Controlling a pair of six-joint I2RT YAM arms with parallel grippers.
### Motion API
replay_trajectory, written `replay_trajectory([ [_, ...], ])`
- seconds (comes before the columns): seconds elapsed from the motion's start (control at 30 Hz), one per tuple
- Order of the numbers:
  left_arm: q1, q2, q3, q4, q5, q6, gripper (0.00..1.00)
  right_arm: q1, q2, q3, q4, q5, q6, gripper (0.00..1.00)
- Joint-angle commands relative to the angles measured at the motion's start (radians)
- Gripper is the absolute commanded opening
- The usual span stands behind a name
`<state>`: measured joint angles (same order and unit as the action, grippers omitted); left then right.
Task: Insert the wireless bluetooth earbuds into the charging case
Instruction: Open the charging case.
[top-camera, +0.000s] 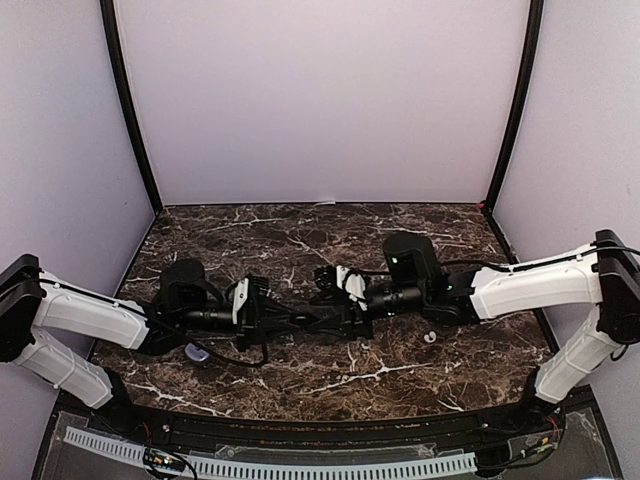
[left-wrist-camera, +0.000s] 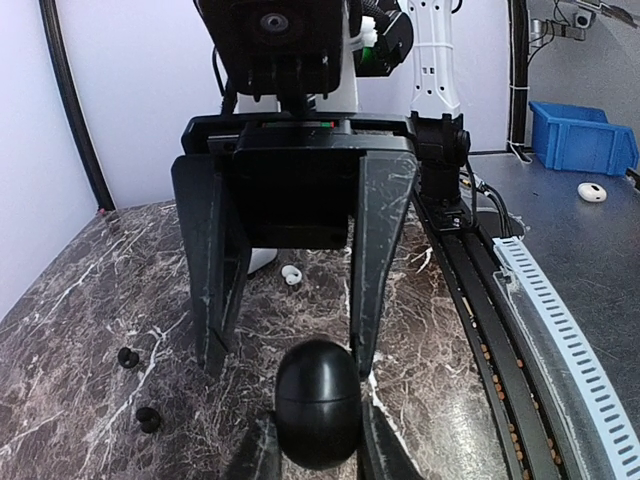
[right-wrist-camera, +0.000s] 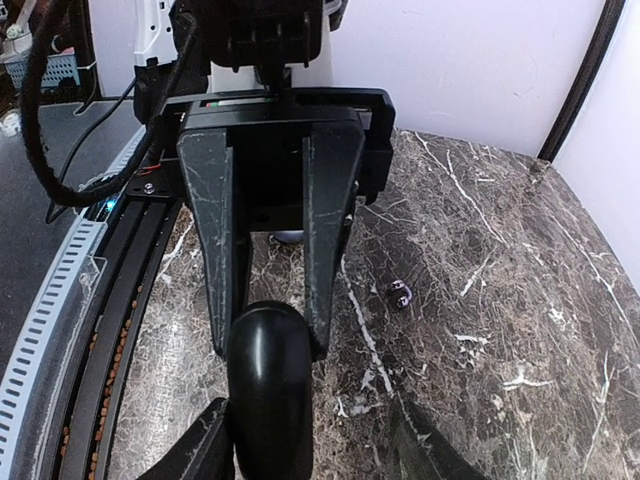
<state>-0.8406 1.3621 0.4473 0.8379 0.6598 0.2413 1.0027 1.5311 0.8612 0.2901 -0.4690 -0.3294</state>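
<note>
**Black case held where the two claws meet**

Both arms reach toward the middle of the marble table (top-camera: 300, 230) and meet nose to nose. The left claw (left-wrist-camera: 318, 455) has its two fingers drawn in tight on either side of the black case (left-wrist-camera: 317, 400), an egg-shaped shell whose lid looks shut. The case hangs over the stone. The right claw (right-wrist-camera: 315, 450) faces it with its fingers spread wider than the case. They reach along both sides of the shell, one close against it and the other standing apart. Whether the near finger truly touches cannot be told.

The earbuds in view lie loose on the table, outside the case. A white earbud (left-wrist-camera: 291, 275) sits on the stone beneath the right arm. One black earbud (left-wrist-camera: 128, 356) and a second black earbud (left-wrist-camera: 148, 418) lie near each other toward the far side of the table, well apart from the case. In the right wrist view a dark bud (right-wrist-camera: 401, 292) shows on the marble beside the left claw, on that same far side; whether it is one of that pair I cannot tell
</note>
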Motion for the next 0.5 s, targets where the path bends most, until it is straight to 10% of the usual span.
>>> replay_trajectory([
  [0.0,-0.005,-0.024,-0.007,-0.02,0.071,0.027,0.07,-0.027,-0.05,-0.02,0.034,0.058,0.015,0.49],
  [0.47,-0.005,-0.022,-0.02,0.015,0.021,-0.023,0.07,-0.065,-0.102,-0.076,0.056,0.024,0.018,0.5],
])
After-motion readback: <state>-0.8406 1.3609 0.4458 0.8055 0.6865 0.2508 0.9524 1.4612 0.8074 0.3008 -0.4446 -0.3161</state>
